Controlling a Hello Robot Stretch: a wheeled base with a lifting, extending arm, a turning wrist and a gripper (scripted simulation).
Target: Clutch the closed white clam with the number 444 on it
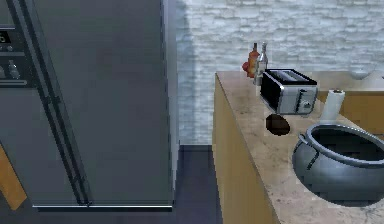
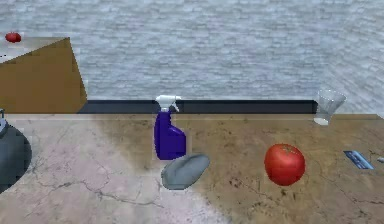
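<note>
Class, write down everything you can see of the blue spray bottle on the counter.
The spray bottle has a deep blue, plastic-looking body and a white trigger head. It stands upright on the mottled stone counter, near its far edge. A grey oval lump lies just before its base; whether they touch cannot be told.

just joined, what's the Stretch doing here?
The Stretch is pulled up alongside a stone kitchen counter, with a grey fridge ahead. On the arm side, a grey rounded lump, possibly the clam, lies on the counter just in front of a purple spray bottle, with a red round fruit to its right. Ahead on the counter stand a toaster and a big dark pot. The lump is not yet picked up.
</note>
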